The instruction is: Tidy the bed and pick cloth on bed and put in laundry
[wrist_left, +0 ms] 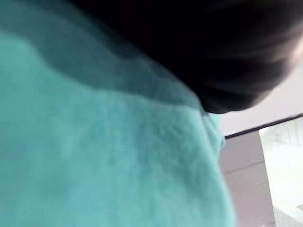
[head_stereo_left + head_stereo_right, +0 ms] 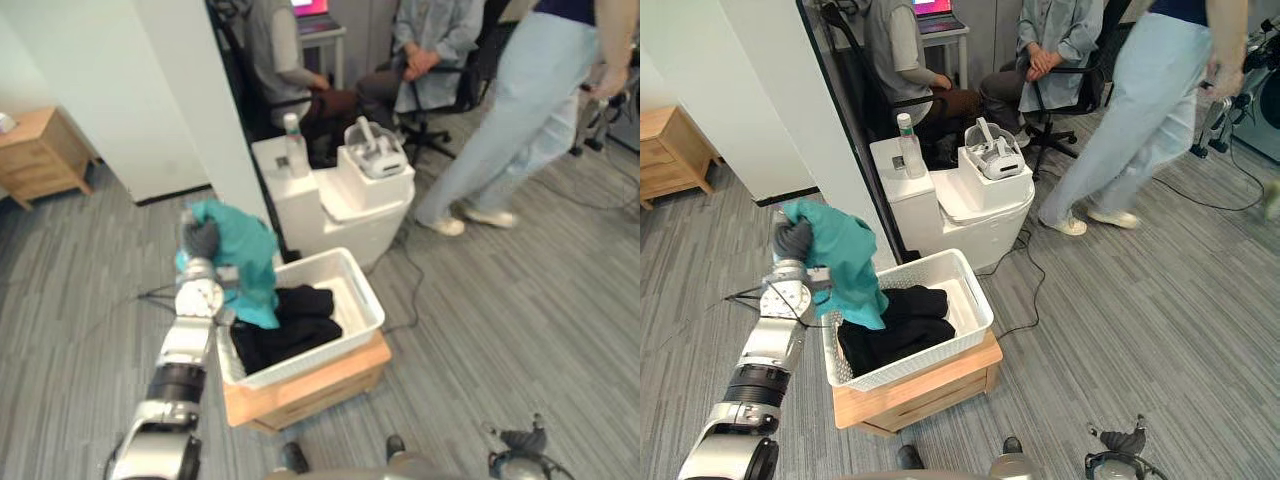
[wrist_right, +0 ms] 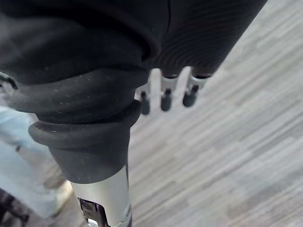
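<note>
Up beside the basket's left rim, left hand (image 2: 793, 240) draped in teal cloth (image 2: 845, 262), grip hidden, cannot tell, cloth hanging over white laundry basket (image 2: 910, 362), black clothes (image 2: 890, 330) inside, wooden stand (image 2: 920, 390) beneath, right hand (image 3: 166, 97) slack and empty above grey floor (image 3: 227, 142).

We're in an office or lab space here, with a few household props set out. Grey carpet tiles (image 2: 500, 320) run wall to wall, and a white partition (image 2: 120, 90) cuts across the room. Behind it two people (image 2: 898, 60) sit on swivel chairs (image 2: 1072, 100) by a desk (image 2: 958, 36) with a laptop (image 2: 932, 12), and a third person (image 2: 1160, 110) is striding past. There's a headset (image 2: 990, 155) on a white unit (image 2: 970, 205), a wooden cabinet (image 2: 40, 150) in the corner, and a laundry basket (image 2: 978, 302) on a crate (image 2: 930, 390).
</note>
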### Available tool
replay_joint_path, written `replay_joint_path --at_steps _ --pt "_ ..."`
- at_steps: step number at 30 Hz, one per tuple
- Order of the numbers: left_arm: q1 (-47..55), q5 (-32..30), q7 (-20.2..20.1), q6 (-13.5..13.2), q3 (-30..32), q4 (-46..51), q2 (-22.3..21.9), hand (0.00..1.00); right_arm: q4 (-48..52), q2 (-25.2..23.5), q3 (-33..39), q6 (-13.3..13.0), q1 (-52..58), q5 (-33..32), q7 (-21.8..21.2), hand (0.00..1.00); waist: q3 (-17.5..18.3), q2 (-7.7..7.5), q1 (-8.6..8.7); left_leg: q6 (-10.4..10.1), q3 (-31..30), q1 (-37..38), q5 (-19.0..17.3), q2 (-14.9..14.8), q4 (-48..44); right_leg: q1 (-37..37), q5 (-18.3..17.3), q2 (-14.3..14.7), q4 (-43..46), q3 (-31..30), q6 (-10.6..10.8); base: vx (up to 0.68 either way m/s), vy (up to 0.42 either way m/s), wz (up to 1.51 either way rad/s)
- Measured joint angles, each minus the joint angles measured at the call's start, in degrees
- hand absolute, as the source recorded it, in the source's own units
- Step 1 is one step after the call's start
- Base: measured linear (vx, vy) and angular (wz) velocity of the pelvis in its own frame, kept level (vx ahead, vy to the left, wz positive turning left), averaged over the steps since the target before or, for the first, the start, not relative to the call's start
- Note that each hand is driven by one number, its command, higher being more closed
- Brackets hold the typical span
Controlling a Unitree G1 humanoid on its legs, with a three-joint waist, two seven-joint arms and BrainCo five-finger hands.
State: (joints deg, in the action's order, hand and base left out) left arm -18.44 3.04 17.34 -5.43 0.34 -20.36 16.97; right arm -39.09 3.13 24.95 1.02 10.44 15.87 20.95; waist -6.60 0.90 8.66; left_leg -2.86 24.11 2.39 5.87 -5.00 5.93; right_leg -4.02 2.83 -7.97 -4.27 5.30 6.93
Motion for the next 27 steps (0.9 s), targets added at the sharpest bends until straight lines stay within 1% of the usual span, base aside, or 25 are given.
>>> replay_joint_path --at_steps 2,4,7,8,9,10,14,17,19,20,22,25,27 --pt "0.4 -1.6 -0.8 0.4 -1.0 -2.5 -1.3 1.00 0.0 -0.8 -0.1 -0.1 0.1 0.0 0.0 0.00 0.0 0.06 0.02 0.0 1.0 0.0 -0.2 0.0 0.0 0.4 0.0 0.1 0.0 -0.7 0.0 0.01 0.007 -0.19" --pt "1.7 -3.1 -1.5 1.0 -3.0 -5.3 -2.8 1.00 0.0 -1.1 -0.2 -0.5 0.1 0.0 0.0 0.00 -0.3 0.43 0.23 0.1 1.7 0.1 -0.7 0.1 0.0 0.6 -0.1 0.1 0.0 -1.2 -0.1 0.03 0.004 -0.16" --pt "2.1 -4.4 -2.2 1.3 -4.3 -9.5 -3.8 1.00 0.0 -1.4 -0.6 -0.6 -0.1 0.1 0.0 0.00 -1.2 0.89 0.33 -0.2 2.8 0.1 -1.2 0.0 0.0 1.5 0.1 0.1 0.1 -2.4 -0.4 0.04 0.007 -0.23" --pt "2.1 -5.3 -2.2 1.4 -4.6 -10.6 -4.0 0.00 0.0 -1.6 -0.9 -0.7 -0.2 0.1 0.0 0.00 -1.6 0.99 0.60 -0.2 2.9 0.1 -1.3 0.0 0.0 1.6 0.0 0.1 0.0 -2.5 -0.4 0.04 -0.007 -0.14" --pt "2.1 -5.7 -2.2 1.4 -4.7 -11.5 -4.1 0.00 0.0 -1.8 -1.5 -0.7 -0.2 0.1 0.0 0.00 -1.9 1.09 0.83 -0.2 3.0 0.0 -1.3 0.0 0.0 1.7 0.0 0.1 0.1 -2.5 -0.4 0.04 -0.016 -0.08" --pt "2.0 -6.1 -2.2 1.5 -4.7 -13.0 -4.2 0.00 0.0 -1.9 -2.4 -0.7 -0.2 0.1 0.0 0.00 -2.3 1.24 1.51 -0.2 3.4 -0.1 -1.3 -0.1 0.0 2.0 -0.1 0.2 0.1 -2.6 -0.5 0.04 -0.014 -0.10" --pt "1.2 -6.2 -1.9 1.8 -4.5 -17.4 -4.5 0.00 0.0 -2.2 -3.7 -0.9 -1.3 0.2 0.1 0.00 -3.8 1.74 1.62 -0.4 5.0 -0.3 -1.5 -0.2 -0.2 3.3 0.1 0.3 0.3 -4.3 -0.2 0.04 -0.013 -0.25" --pt "-0.4 -6.7 -1.0 2.4 -4.0 -20.9 -4.5 0.00 -0.1 -2.6 -5.1 -1.3 -2.1 0.2 0.1 0.00 -5.0 1.79 1.94 -0.4 5.9 -0.8 -1.6 -0.3 -0.4 4.4 0.1 0.7 0.3 -5.3 -0.2 0.04 -0.025 -0.19" --pt "-1.1 -7.0 -0.7 2.5 -2.7 -22.0 -4.5 0.00 -0.2 -2.7 -6.0 -2.0 -2.5 0.2 0.1 0.00 -5.7 1.85 2.42 -0.5 6.0 -0.8 -1.6 -0.4 -0.4 4.4 0.1 0.9 0.3 -5.4 -0.2 0.02 -0.040 -0.09" --pt "-1.1 -7.2 -0.4 2.7 -1.7 -22.7 -4.5 0.00 -0.5 -2.6 -6.5 -2.2 -2.9 0.2 0.1 0.00 -5.8 1.95 3.07 -0.5 6.1 -0.9 -1.6 -0.8 -0.4 4.5 0.1 1.1 0.2 -5.4 -0.2 0.02 -0.057 -0.06" --pt "-1.1 -7.2 0.3 2.8 -0.7 -23.0 -4.5 0.00 -0.7 -2.6 -7.0 -2.4 -3.2 0.2 0.1 0.00 -5.9 2.13 3.15 -0.7 6.3 -0.9 -1.7 -1.0 -0.4 4.5 0.1 1.2 0.2 -5.5 -0.2 0.00 -0.039 -0.07" --pt "-1.5 -7.0 0.4 2.7 0.2 -23.0 -4.6 0.00 -1.2 -2.5 -7.8 -2.6 -3.8 0.2 0.2 0.00 -6.1 2.51 3.13 -0.7 6.5 -0.9 -1.7 -1.0 -0.4 4.9 0.1 1.5 0.3 -5.5 -0.2 -0.04 -0.028 -0.04" --pt "-1.5 -5.8 0.4 2.7 0.3 -22.9 -4.6 0.00 -1.2 -2.5 -8.4 -2.7 -3.8 0.2 0.1 0.00 -6.1 2.57 3.08 -0.7 6.5 -0.9 -1.7 -1.0 -0.4 4.9 0.1 1.5 0.3 -5.5 -0.2 -0.04 -0.019 0.01"
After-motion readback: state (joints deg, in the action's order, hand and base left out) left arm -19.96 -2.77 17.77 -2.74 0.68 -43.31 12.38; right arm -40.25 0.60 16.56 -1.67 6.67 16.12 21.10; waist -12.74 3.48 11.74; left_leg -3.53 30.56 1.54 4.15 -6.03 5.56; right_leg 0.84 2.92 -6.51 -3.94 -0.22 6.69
